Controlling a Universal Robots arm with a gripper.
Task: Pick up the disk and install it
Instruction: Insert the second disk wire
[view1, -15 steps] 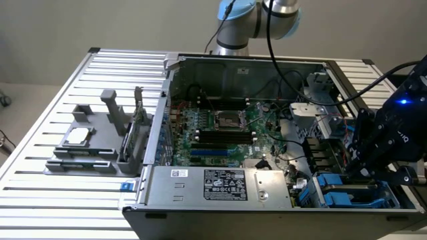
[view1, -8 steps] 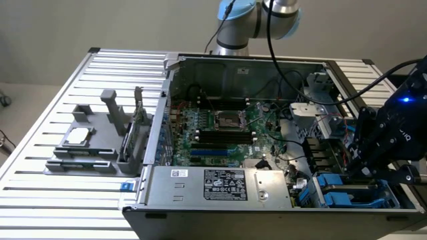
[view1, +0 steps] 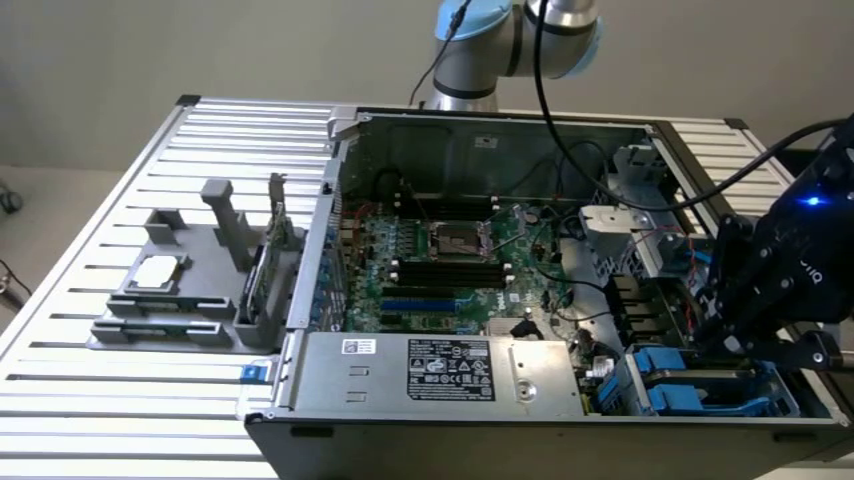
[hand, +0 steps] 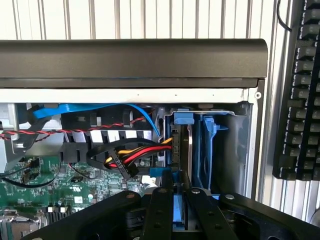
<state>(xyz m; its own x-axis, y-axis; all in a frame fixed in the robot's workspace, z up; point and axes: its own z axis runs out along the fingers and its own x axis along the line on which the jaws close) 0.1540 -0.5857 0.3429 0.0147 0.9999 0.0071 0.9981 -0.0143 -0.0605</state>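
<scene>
The disk stands on edge in the drive bay at the corner of the open computer case, and I see it edge-on, a thin grey slab with its blue carrier capping the far end. My gripper straddles the near end, its black fingers pressed against both sides of the carrier, so it is shut on the disk. In the exterior view the gripper hangs over the blue drive bay at the case's near corner, on the exterior view's right.
A second blue carrier stands right beside the disk. Red, yellow and black cables crowd the bay's other side. Also in the case are the power-supply box and motherboard. A grey fixture and a keyboard lie outside it.
</scene>
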